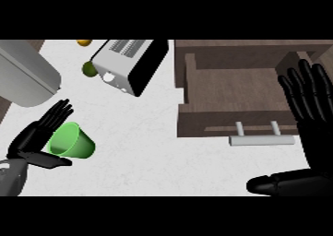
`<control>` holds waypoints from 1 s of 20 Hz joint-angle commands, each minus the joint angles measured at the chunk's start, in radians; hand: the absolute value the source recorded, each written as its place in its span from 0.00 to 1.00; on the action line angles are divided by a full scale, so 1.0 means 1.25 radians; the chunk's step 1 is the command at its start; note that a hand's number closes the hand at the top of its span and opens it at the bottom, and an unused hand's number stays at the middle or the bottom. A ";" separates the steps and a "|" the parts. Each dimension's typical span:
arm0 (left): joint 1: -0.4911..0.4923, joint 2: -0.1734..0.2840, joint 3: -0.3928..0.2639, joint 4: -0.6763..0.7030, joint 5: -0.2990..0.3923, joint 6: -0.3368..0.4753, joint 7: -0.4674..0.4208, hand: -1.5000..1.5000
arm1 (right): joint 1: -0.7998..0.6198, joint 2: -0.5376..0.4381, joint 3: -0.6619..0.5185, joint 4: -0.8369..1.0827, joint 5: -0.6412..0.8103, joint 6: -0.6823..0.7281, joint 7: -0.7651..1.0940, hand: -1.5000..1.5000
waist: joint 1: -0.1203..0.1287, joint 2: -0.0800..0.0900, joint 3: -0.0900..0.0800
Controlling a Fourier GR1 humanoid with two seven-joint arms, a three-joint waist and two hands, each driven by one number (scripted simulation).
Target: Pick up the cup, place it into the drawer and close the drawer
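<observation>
Your left hand (38, 138) is open beside the green cup (72, 141), upright on the white counter (148, 147); a toaster (128, 64) sits beyond. The open drawer (230, 92) (wooden, nothing visible inside) lies well right. Your right hand (312, 115) rests open, fingers straight, beside the drawer's handle (262, 140).

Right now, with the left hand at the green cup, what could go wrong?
1. The cup stands upright beside the open left hand, not yet grasped; it might slip.
2. The toaster stands beyond the cup; a low carry straying that way may clip it.
3. The right hand overlaps the drawer's right side, possibly blocking placement.
</observation>
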State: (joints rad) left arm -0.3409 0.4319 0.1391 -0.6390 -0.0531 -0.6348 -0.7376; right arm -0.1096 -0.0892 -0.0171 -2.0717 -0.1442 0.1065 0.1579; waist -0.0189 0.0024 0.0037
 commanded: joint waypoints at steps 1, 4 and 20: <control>-0.003 -0.014 -0.028 0.071 -0.014 -0.107 -0.122 0.00 | -0.027 0.002 0.003 0.011 -0.002 -0.002 0.009 0.00 | 0.001 0.004 -0.006; -0.002 -0.026 -0.053 0.093 -0.036 -0.075 -0.162 0.00 | -0.008 -0.008 -0.010 0.013 -0.015 0.012 0.002 0.00 | -0.005 0.006 -0.006; -0.049 -0.044 -0.085 0.145 0.032 -0.119 -0.137 0.00 | 0.003 0.006 0.011 -0.027 -0.007 -0.003 0.027 0.00 | -0.011 0.006 -0.006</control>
State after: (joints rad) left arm -0.4138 0.4302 0.0594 -0.5155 -0.0198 -0.6092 -0.8117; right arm -0.1148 -0.0810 -0.0050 -2.0930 -0.1485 0.1024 0.1791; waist -0.0262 0.0014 0.0102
